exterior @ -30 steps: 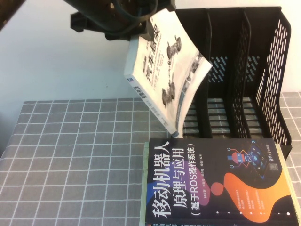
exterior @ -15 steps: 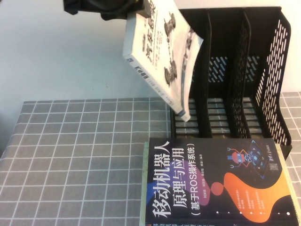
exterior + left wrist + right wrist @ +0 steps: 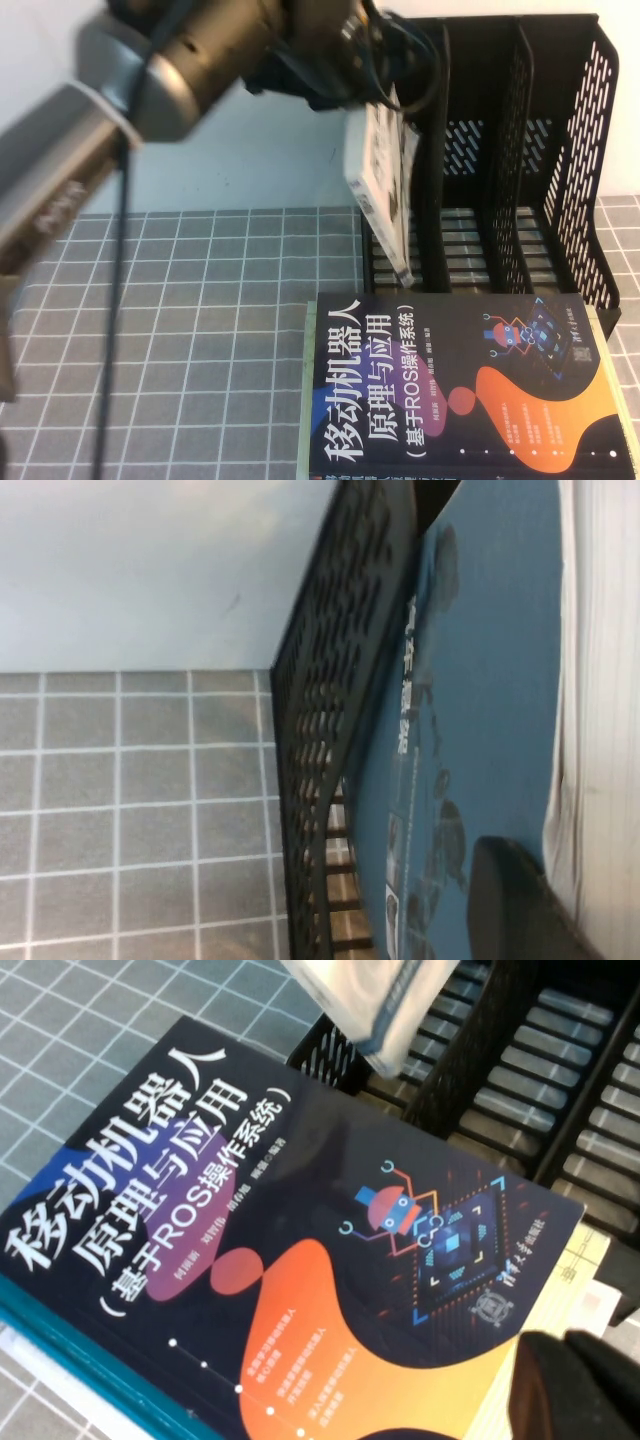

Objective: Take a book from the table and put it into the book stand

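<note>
The left arm reaches in over the tabletop (image 3: 180, 330), and at its end the left hand (image 3: 340, 45) is clamped on the top edge of the book (image 3: 385, 190). The book hangs below the hand, almost upright and turned edge-on, its lower corner dipping into the mouth of the book stand (image 3: 560, 150) at the compartment nearest the hand. In the left wrist view one finger (image 3: 520, 900) presses flat on the cover, with the stand's slotted outer wall just beside the book.

This looks like the insertion step: the book is lined up but not yet seated or let go. The next move probably calls for lowering it straight down, clear of that wall, until its bottom edge rests on the slatted floor, then opening the hand.

Below and to the right of the hand, a dark book (image 3: 460, 390) lies flat in front of the stand. The right hand (image 3: 585, 1385) hovers over that book's corner; it is closed.
</note>
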Robot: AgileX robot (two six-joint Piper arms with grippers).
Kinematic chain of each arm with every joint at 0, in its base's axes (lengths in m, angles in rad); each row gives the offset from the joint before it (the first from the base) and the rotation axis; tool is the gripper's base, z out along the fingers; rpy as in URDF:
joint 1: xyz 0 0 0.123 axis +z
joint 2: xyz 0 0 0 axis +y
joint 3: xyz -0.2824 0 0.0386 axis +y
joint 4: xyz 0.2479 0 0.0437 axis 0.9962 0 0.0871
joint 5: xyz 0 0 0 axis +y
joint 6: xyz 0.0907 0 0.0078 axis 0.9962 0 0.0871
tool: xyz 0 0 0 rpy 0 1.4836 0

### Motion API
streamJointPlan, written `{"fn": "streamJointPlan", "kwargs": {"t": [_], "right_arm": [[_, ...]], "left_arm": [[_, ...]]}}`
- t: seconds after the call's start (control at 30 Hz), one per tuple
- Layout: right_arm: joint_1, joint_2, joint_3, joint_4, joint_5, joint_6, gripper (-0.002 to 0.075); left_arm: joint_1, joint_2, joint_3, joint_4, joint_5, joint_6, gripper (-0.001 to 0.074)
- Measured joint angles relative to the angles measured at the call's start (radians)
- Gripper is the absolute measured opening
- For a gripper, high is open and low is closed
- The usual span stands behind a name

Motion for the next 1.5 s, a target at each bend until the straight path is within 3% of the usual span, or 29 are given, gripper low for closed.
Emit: {"fn": "streamJointPlan", "kwargs": {"t": [0.2,0.27,0.43,0.5,0.6,0.8,0.9,1.0,1.17,1.5], "right_arm": [[0.000,0.000,0.000,0.010,0.009,0.000,-0.0003],[0.000,0.000,0.000,0.010,0.025,-0.002,-0.0003],[0.000,0.000,0.000,0.010,0.069,-0.018,-0.0003],[0.000,0.000,0.000,0.010,0.104,-0.042,-0.0003],[0.000,0.000,0.000,0.011,0.179,-0.100,-0.0003],[0.000,0.000,0.000,-0.086,0.384,-0.159,-0.0003],[0.000,0.000,0.000,-0.246,0.371,-0.062,-0.0003],[0.000,-0.007,0.002,-0.374,0.288,0.030,-0.0003],[0.000,-0.095,0.048,-0.399,0.059,0.068,-0.0003],[0.000,-0.322,0.395,-0.248,-0.378,0.089,-0.0003]], "left_arm": [[-0.029,0.062,0.000,-0.024,-0.018,0.033,0.0125],[-0.029,0.076,-0.002,-0.051,-0.039,0.076,0.0192],[-0.029,0.078,-0.011,-0.060,-0.070,0.131,0.0458],[-0.029,0.078,-0.011,-0.060,-0.052,0.164,0.0494],[-0.029,0.065,-0.011,-0.060,-0.016,0.215,0.0442],[-0.029,-0.037,-0.011,-0.064,0.139,0.383,0.0117],[-0.029,-0.116,-0.011,-0.033,0.201,0.416,0.0035],[-0.029,-0.195,-0.008,0.024,0.212,0.416,0.0011],[-0.029,-0.401,0.105,0.044,0.110,0.416,0.0001],[-0.029,-0.967,0.873,-0.029,-0.377,0.416,0.0001]]}}
